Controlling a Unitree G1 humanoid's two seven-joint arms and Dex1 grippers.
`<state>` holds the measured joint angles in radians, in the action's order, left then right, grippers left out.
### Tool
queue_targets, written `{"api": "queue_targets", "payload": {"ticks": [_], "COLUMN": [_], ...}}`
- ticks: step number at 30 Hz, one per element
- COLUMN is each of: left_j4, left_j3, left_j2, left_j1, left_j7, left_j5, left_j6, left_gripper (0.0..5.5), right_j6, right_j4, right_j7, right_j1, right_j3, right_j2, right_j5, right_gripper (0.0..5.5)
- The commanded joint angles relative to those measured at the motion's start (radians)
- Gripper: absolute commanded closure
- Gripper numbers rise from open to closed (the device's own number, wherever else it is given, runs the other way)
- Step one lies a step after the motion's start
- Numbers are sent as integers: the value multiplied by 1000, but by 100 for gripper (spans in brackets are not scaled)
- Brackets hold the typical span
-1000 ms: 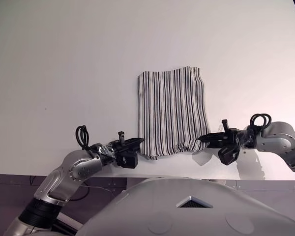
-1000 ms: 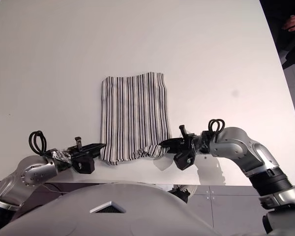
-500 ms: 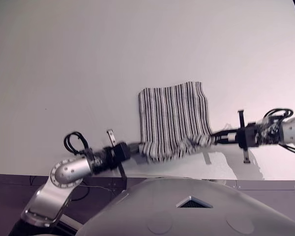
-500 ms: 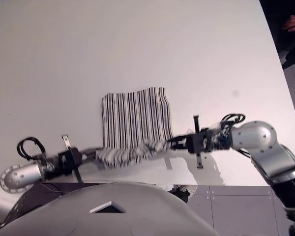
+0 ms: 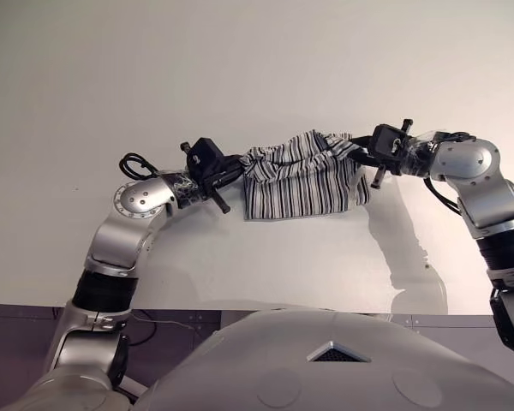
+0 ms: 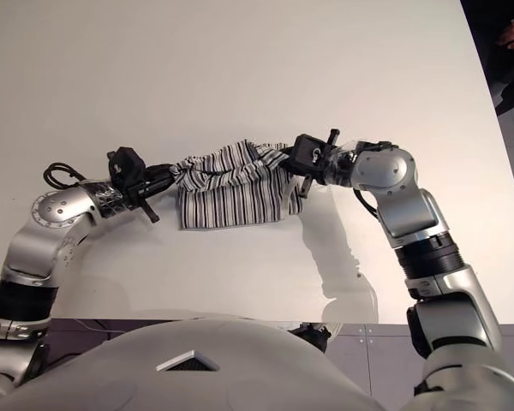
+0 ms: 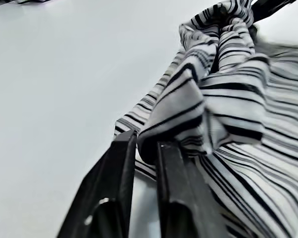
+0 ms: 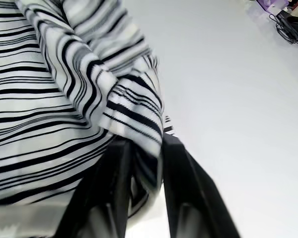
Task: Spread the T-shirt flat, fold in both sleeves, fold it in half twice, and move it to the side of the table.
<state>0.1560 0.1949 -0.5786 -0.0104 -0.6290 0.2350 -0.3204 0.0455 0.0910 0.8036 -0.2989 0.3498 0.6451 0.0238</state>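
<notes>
Two grippers, one garment. T-shirt [image 5: 304, 184], black-and-white stripes, sits on the white table [image 5: 154, 68], about midway across the table's width and nearer the table's front edge than its far one. Lower part lies flat on the table. Upper edge is bunched and raised off the table, strung between the two claws with a slight sag.

Left gripper [image 5: 242, 164] hangs just above the table on the table's left half, fingers [image 7: 121, 163] pinched narrow on a fold of striped cloth. Right gripper [image 5: 355, 154] is above the table's right half, fingers [image 8: 181, 168] likewise clamped close on a fold.

Hard to make out:
- How many layers are in the lifted bunch.
- Sleeves and collar, lost somewhere in the folds.
- Fingertips in both wrist views, partly covered by cloth.
- Dark clutter [image 8: 288, 20] past the table's far edge, too blurred to name; any lettering on it cannot be read.
</notes>
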Motion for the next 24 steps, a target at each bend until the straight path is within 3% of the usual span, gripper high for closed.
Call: {"api": "queue_targets", "payload": {"ticks": [1,5,9,12,16,20,24], "left_j4": [-61,-158,-210,-209,-164,-115,-97], "left_j3": [-47,-140,-190,-276,-342,-366,-386], "left_j2": [55,179,216,256,316,370,407], "left_j1": [32,106,104,95,62,31,33], "left_j7": [92,215,301,411,477,514,541], "left_j5": [-48,-1,-16,-11,14,33,37], "left_j6": [18,-40,-131,-176,-193,-203,-189], "left_gripper": [418,401,401,401,401,401,401], "right_j6": [13,71,218,267,367,461,489], "right_j4": [15,-31,-194,-58,130,-94,-243], "right_j7": [-76,-75,74,-68,-287,-268,-131], "right_j1": [-47,-41,7,-19,-90,-34,85], "right_j3": [-43,-44,4,48,-56,-167,33], "right_j2": [-48,-118,-139,-232,-352,-376,-277], "right_j5": [-45,-2,132,26,-1,142,98], "right_gripper": [387,320,320,320,320,320,320]}}
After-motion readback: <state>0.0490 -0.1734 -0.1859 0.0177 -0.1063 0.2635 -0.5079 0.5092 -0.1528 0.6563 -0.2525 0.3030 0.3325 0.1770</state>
